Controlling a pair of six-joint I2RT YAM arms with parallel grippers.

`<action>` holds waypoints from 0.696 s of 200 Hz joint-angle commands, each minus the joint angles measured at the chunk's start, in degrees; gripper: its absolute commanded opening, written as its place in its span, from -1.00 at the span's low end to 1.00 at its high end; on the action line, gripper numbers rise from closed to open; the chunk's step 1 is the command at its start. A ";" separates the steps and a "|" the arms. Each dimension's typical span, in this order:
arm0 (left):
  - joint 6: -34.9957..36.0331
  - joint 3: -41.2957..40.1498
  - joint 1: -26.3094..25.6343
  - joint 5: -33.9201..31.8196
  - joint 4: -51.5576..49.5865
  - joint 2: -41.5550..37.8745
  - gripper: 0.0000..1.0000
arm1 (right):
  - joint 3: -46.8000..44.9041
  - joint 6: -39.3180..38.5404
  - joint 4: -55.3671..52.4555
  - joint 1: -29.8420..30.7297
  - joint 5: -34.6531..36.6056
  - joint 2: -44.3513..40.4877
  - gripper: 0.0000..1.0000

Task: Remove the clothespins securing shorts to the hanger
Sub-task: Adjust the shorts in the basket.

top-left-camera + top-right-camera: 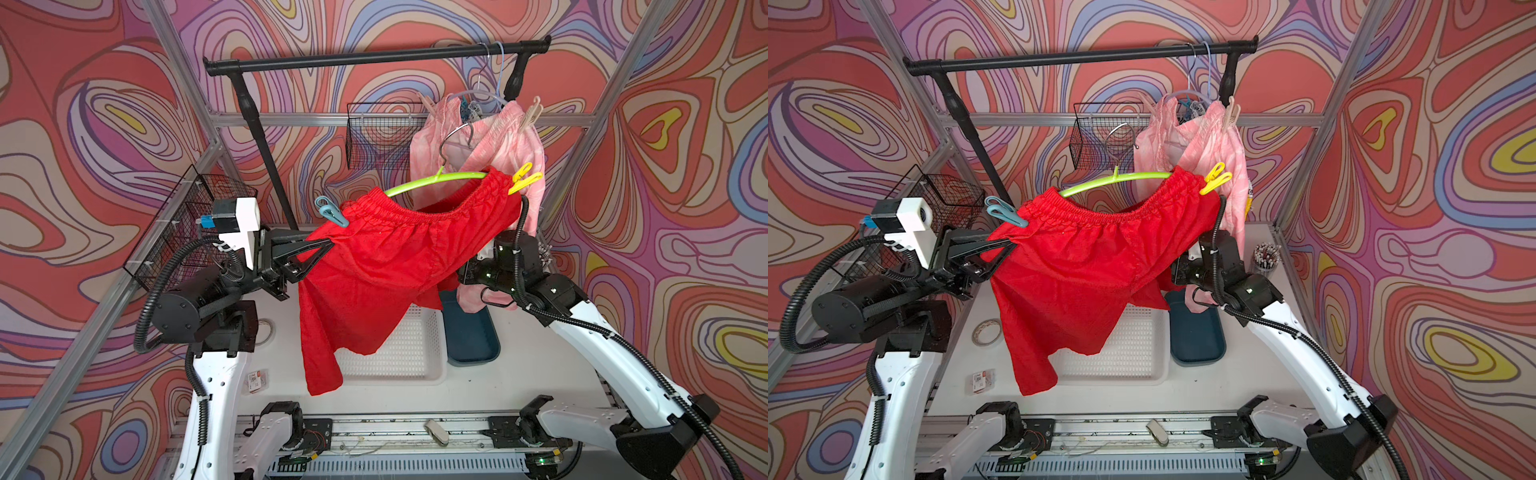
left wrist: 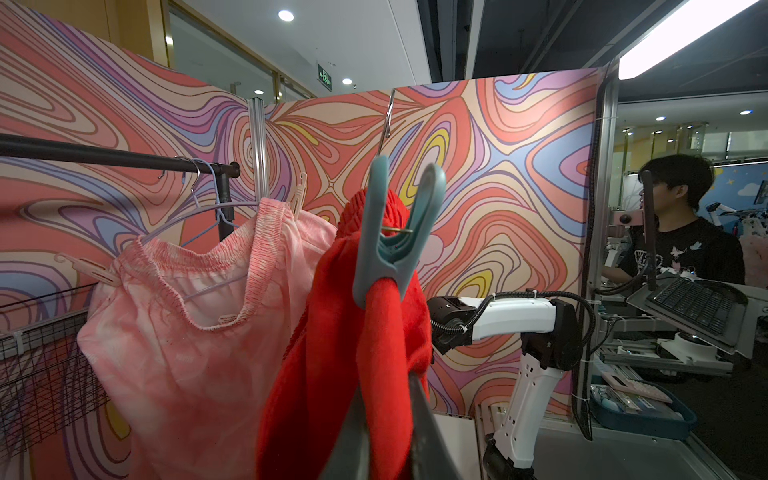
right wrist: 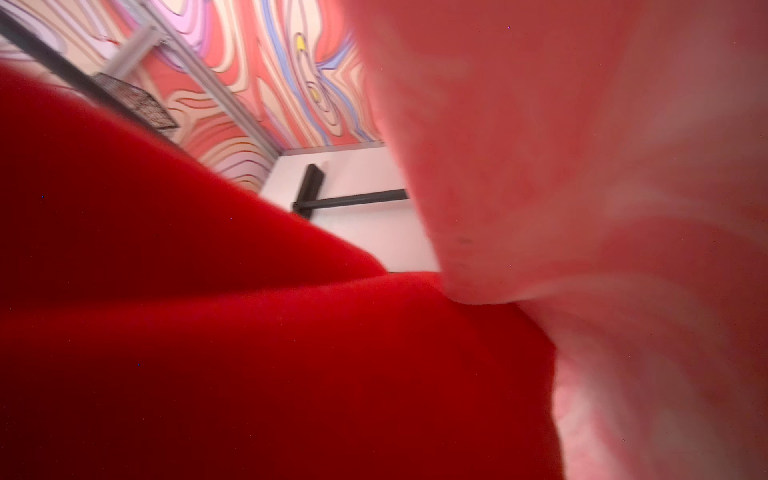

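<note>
Red shorts (image 1: 395,266) (image 1: 1084,266) hang on a green hanger (image 1: 436,179) that is off the rail and held above the table. A teal-grey clothespin (image 1: 330,212) (image 2: 395,241) pins their left end and a yellow clothespin (image 1: 524,178) (image 1: 1216,178) their right end. My left gripper (image 1: 328,245) (image 2: 386,380) is shut on the red cloth just below the teal-grey clothespin. My right arm's wrist (image 1: 509,253) sits under the right end, and its jaws are buried in red cloth. Pink shorts (image 1: 498,141) (image 2: 187,332) hang behind on the black rail (image 1: 374,58), held by pale pink clothespins (image 1: 534,112) (image 2: 85,266).
A white perforated basket (image 1: 415,353) and a dark blue tray (image 1: 473,336) lie on the table beneath the red shorts. Wire baskets hang at the left (image 1: 183,224) and back (image 1: 378,133). A tape roll (image 1: 986,332) and a cup of sticks (image 1: 1266,255) stand on the table.
</note>
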 commanded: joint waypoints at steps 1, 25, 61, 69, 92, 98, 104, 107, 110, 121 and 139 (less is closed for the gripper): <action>2.56 1.99 -0.23 -2.56 -0.75 -0.03 -1.00 | 1.75 -4.00 -4.83 0.54 8.05 0.87 -0.79; 2.71 2.94 -0.23 -2.53 -0.87 0.17 -1.00 | 2.14 -6.61 -6.85 -1.07 11.85 0.75 -0.79; 5.98 5.92 -0.25 -2.33 -5.62 0.23 -1.00 | -0.20 -8.58 -5.84 -10.09 5.09 -0.91 -0.79; 5.86 6.35 -0.23 -2.30 -5.60 0.49 -1.00 | -0.91 -8.84 -5.11 -12.02 3.23 -0.90 -0.79; 2.82 6.57 -0.23 -2.60 -1.84 1.45 -1.00 | -1.92 -9.66 -3.11 -14.59 -1.16 0.92 -0.80; 1.77 6.48 -0.23 -2.54 -0.39 1.91 -1.00 | -1.85 -9.79 -2.36 -14.85 -2.20 1.71 -0.80; 0.45 6.41 -0.23 -2.60 1.20 2.29 -1.00 | -1.69 -9.82 -1.70 -15.09 -3.19 2.54 -0.81; -0.28 6.33 -0.23 -2.58 2.20 2.47 -1.00 | -1.54 -9.84 -1.31 -15.10 -3.63 2.98 -0.81; -0.98 6.24 -0.23 -2.58 3.15 2.71 -1.00 | -1.48 -9.90 -0.96 -15.16 -4.06 3.37 -0.81; -3.59 5.92 -0.23 -2.68 6.72 3.41 -1.00 | -0.92 -9.95 0.74 -15.26 -6.21 4.97 -0.81; -7.38 5.45 -0.23 -3.06 12.03 4.86 -1.00 | -0.23 -9.51 4.28 -15.28 -12.00 7.23 -0.81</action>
